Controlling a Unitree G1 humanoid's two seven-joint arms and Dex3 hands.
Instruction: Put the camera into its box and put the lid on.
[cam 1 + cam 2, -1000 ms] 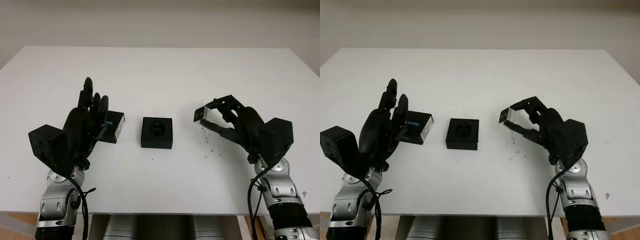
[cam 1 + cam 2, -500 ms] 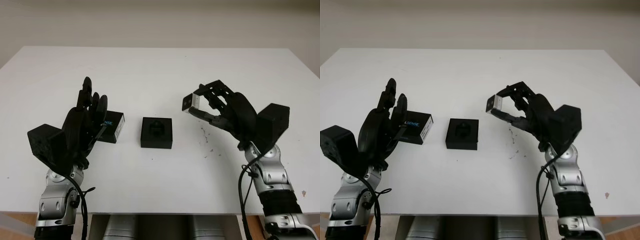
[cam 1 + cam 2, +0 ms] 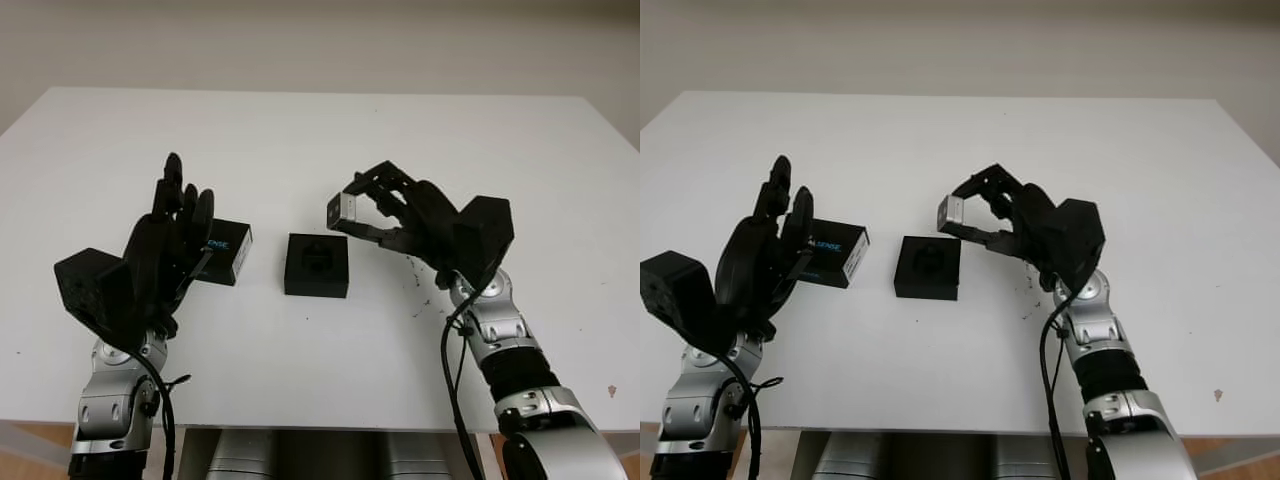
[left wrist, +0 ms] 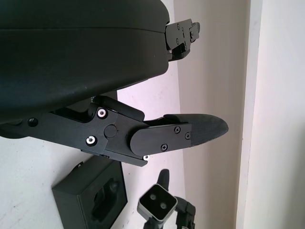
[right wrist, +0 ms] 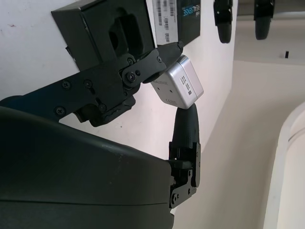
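Note:
A small silver camera (image 3: 342, 209) is pinched in my right hand (image 3: 362, 211), raised above the table just right of the black box (image 3: 317, 265). The box sits open at the table's middle, its foam cut-out (image 5: 120, 35) facing up. In the right wrist view the camera (image 5: 178, 87) sits between the fingertips (image 5: 183, 120), with the box beyond it. The black lid (image 3: 226, 251), with white and blue print, lies left of the box. My left hand (image 3: 178, 215) is open and upright beside the lid's left end, holding nothing.
The white table (image 3: 330, 140) stretches wide behind the box. Small dark specks (image 3: 422, 290) mark the surface right of the box. The table's front edge crosses behind both forearms.
My right hand has carried the camera leftward, from well right of the box to just above its right edge. The left hand, lid and box have stayed put.

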